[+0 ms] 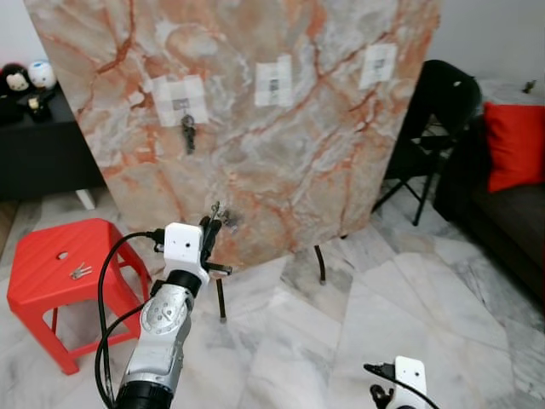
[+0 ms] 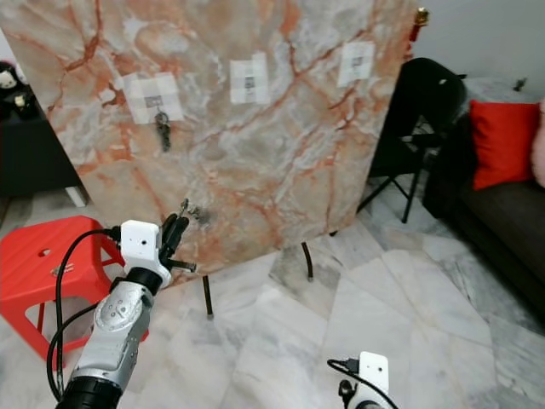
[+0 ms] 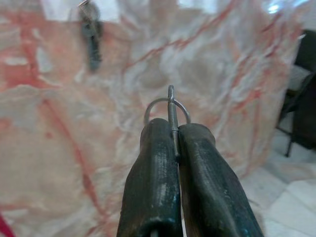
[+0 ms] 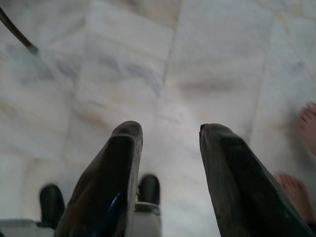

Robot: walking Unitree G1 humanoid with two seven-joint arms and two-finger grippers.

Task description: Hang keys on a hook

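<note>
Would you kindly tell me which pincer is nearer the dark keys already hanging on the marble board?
Left. The left pincer is raised just below those keys; the right pincer hangs low over the floor.

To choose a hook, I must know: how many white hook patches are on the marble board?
3: left patch, with keys hanging under it; middle patch; right patch.

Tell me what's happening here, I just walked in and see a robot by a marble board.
The left gripper is shut on a key ring, held up before the marble board. One bunch of keys already hangs on the leftmost hook; another key set lies on the red stool. The right gripper hangs open over the floor.
</note>
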